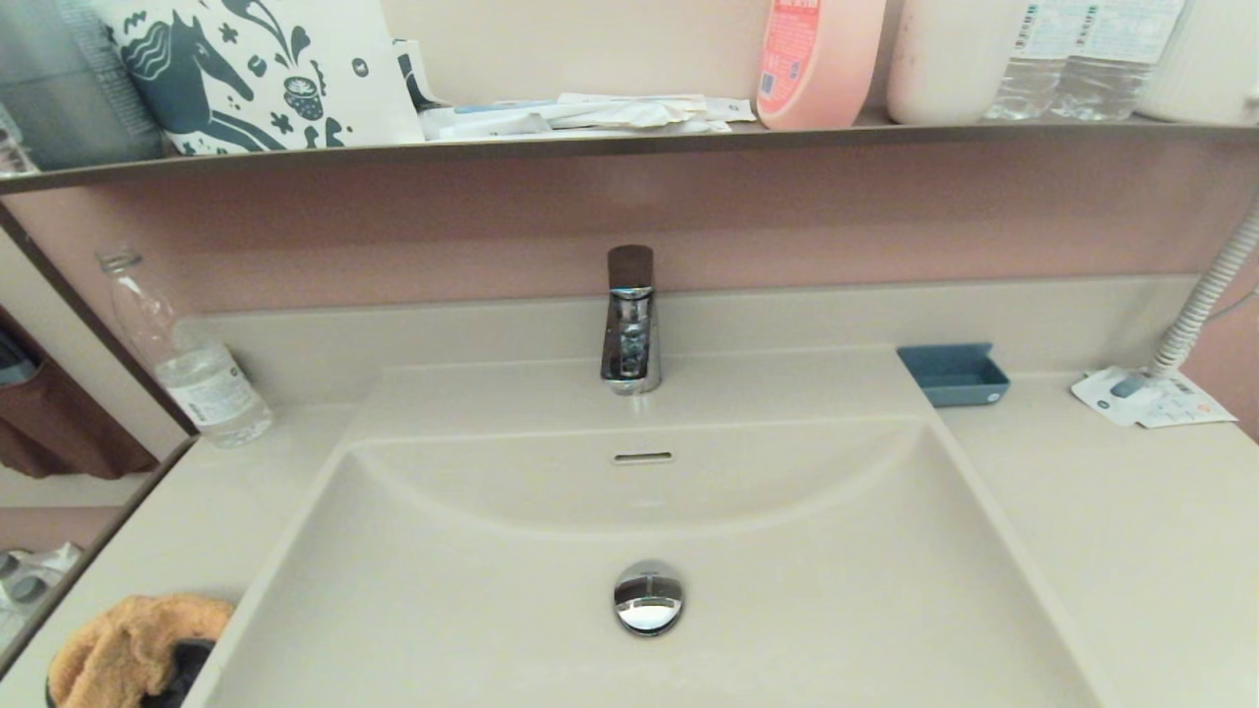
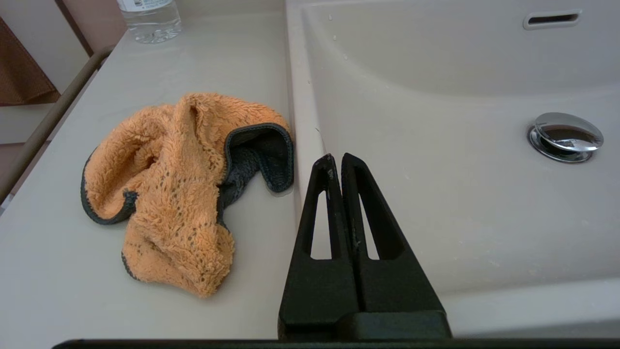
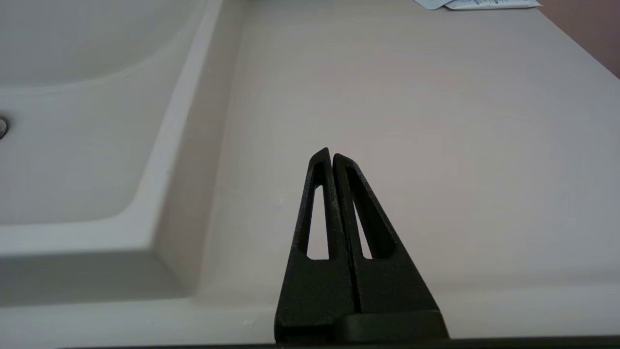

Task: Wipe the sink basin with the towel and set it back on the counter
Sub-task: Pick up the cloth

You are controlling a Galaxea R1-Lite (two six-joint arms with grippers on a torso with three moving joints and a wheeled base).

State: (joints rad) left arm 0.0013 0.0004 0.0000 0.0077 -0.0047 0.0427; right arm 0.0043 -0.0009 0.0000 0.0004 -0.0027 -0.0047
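An orange fluffy towel (image 2: 169,184) with a dark grey underside lies crumpled on the cream counter (image 2: 58,271) left of the sink basin (image 2: 436,194); the head view shows the towel (image 1: 128,644) at the bottom left corner. The basin (image 1: 443,610) has a chrome drain stopper (image 1: 648,596) and a slot overflow (image 1: 642,457). My left gripper (image 2: 336,157) is shut and empty, over the basin's left rim, just right of the towel. Over the bare counter (image 3: 436,145) right of the basin, my right gripper (image 3: 331,154) is shut and empty. Neither gripper shows in the head view.
A chrome faucet (image 1: 629,324) with a brown top stands behind the basin. A clear water bottle (image 1: 187,359) stands at the back left, a small blue tray (image 1: 954,374) and paper packets (image 1: 1151,398) at the back right. The upper shelf (image 1: 590,143) holds bottles and bags.
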